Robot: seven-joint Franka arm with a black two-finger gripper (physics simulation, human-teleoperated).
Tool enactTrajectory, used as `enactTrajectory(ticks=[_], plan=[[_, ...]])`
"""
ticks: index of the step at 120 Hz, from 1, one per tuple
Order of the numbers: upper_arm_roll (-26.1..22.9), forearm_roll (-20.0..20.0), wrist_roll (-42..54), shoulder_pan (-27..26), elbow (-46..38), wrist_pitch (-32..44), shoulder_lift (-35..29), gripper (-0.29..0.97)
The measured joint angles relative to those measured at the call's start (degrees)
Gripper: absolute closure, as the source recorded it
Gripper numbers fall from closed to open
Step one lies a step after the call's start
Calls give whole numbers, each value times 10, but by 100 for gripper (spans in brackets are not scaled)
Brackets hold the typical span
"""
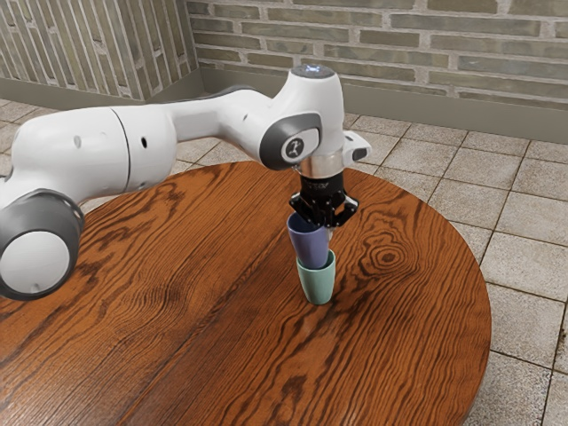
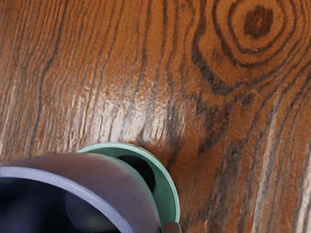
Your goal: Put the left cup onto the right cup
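The blue cup, probably light, stiff and slick, leans with its base inside the green cup, its rim wall, a sensible hold, pinched by the closed claw over the worktop.

No legible text or numbers; just a wordless emblem on the arm.

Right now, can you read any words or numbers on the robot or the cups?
No words or numbers can be read.
Round sign on the robot's gray joint cap: a symbol, no letters.
Pale marks on the end effector: too blurred to read.
Blue cup and green cup: no text.
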Motion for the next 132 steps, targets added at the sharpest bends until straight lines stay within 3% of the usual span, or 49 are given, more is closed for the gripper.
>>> enactTrajectory(ticks=[17,39,61,89,132], plan=[[0,0,0,1,-2,2,1,74],[0,-2,1,1,-8,10,-1,35],[0,-2,2,2,-8,14,-5,15],[0,-2,3,4,-11,15,-12,5],[0,-1,5,1,-45,10,-70,1]])
